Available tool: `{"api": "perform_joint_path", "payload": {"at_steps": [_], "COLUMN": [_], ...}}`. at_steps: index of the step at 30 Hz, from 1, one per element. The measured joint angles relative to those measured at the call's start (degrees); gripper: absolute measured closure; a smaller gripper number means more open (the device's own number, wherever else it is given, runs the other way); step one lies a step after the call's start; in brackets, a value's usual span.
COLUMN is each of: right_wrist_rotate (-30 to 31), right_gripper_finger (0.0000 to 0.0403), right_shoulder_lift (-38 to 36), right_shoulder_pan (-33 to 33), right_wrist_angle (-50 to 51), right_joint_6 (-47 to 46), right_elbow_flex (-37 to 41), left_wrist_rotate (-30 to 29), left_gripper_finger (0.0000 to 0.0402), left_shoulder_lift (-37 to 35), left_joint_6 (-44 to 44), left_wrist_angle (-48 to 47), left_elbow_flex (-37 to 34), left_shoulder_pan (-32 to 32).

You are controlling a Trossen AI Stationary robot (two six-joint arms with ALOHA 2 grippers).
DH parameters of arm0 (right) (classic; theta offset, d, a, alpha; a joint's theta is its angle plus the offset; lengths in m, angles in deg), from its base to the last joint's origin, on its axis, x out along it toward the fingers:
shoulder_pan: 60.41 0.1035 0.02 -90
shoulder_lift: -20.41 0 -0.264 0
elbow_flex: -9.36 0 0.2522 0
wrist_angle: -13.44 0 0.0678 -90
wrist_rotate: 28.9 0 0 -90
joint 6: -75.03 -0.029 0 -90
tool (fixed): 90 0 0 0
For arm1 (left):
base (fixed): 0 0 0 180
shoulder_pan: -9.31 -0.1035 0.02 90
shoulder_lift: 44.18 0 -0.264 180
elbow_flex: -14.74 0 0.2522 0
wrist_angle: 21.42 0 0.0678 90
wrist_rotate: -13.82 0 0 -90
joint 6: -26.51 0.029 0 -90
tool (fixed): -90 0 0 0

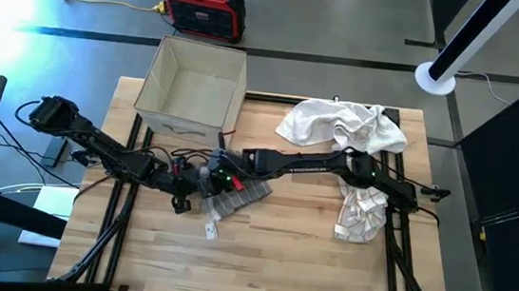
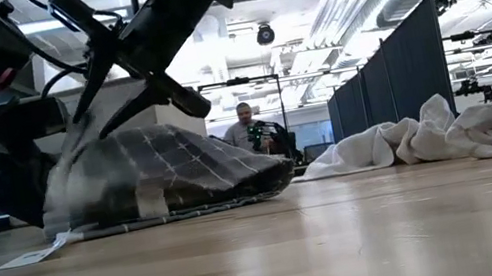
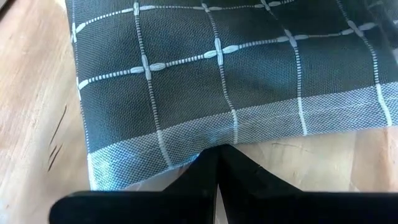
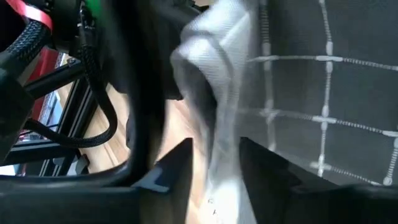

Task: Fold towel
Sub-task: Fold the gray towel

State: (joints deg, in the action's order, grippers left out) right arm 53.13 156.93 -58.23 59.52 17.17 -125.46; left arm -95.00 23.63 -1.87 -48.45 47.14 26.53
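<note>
Just left of centre in the high view, the grey checked towel (image 1: 236, 193) lies bunched on the wooden surface (image 1: 287, 253), with both claws meeting at its left end. The left claw (image 3: 217, 177) has its fingers pressed together at the towel's pale hem, apparently pinching that edge, though the cloth between the tips is hidden. The right claw (image 4: 214, 165) has a fold of the pale border between its two fingers, seemingly clamped on it. In the low view the towel (image 2: 167, 177) domes up from the surface rather than lying flat, its label trailing at lower left. To do this fold well, both grips should stay firm on the same edge, the edge should be carried together at an even height so the cloth does not twist, and it should be laid down aligned with the opposite hem before either lets go. A heap of white cloths (image 1: 347, 125) sits at upper right, well apart.
</note>
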Motion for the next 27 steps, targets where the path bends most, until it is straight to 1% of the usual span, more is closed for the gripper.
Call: {"api": "perform_joint_path", "payload": {"at_steps": [3,6,8,11,14,17,20,22,24,25,27], "right_wrist_rotate": [-2.1,-2.0,-0.1,5.7,10.2,9.2,7.8,6.4,3.7,2.7,0.7], "right_gripper_finger": [0.0247,0.0232,0.0229,0.0233,0.0243,0.0262,0.0297,0.0333,0.0376,0.0389,0.0394], "right_shoulder_lift": [-0.9,-4.0,-6.9,-11.2,-14.6,-16.1,-15.6,-15.5,-15.4,-15.3,-15.1], "right_shoulder_pan": [0.0,0.0,0.0,0.0,-0.2,-1.0,-2.2,-3.3,-4.6,-5.2,-6.4], "right_wrist_angle": [0.8,4.7,8.9,16.9,24.4,28.2,27.7,24.3,18.5,15.0,8.8], "right_joint_6": [2.3,4.3,6.3,9.0,11.2,13.6,18.0,21.1,24.2,25.8,28.2], "right_elbow_flex": [0.0,0.0,0.0,-0.1,-0.1,-0.1,0.3,2.5,6.5,8.6,12.3], "left_wrist_rotate": [0.4,0.4,0.5,-0.1,-3.0,-6.7,-7.9,-6.6,-4.9,-4.4,-5.0], "left_gripper_finger": [0.0402,0.0401,0.0401,0.0401,0.0401,0.0401,0.0401,0.0401,0.0401,0.0401,0.0401], "left_shoulder_lift": [-0.7,-1.7,-2.2,-3.0,-3.3,-3.4,-3.3,-3.2,-3.0,-2.9,-2.9], "left_joint_6": [-0.3,-0.9,-1.4,-1.4,-1.2,2.6,9.4,11.9,11.9,11.2,10.0], "left_wrist_angle": [-4.2,-11.4,-17.9,-25.5,-29.9,-28.5,-23.0,-18.7,-16.4,-15.3,-13.4], "left_elbow_flex": [3.0,7.6,11.1,16.8,21.2,23.5,22.3,20.0,17.2,15.6,12.5], "left_shoulder_pan": [0.0,-0.1,0.0,0.0,0.0,0.0,-0.2,-0.9,-1.8,-2.1,-2.8]}}
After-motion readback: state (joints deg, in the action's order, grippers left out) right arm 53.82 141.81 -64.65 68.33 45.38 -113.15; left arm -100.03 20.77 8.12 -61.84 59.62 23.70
